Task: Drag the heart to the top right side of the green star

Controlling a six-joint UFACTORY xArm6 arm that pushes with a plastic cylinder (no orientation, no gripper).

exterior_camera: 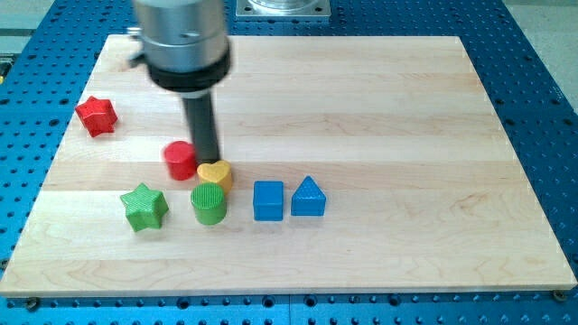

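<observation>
My tip (208,161) rests between the red cylinder (180,161) and yellow heart (215,173), touching the heart's top-left; no jaws, just a rod. Heart sits upper-right of the green star (144,206), crowded by the green cylinder (209,204). Risk: heart slips off or the red cylinder gets dragged along.

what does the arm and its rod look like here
The arm's end is a silvery grey metal cylinder with a wide black collar around its base. A straight dark rod comes out below, and my tip is its plain blunt end. No cables, markings or labels show.
</observation>
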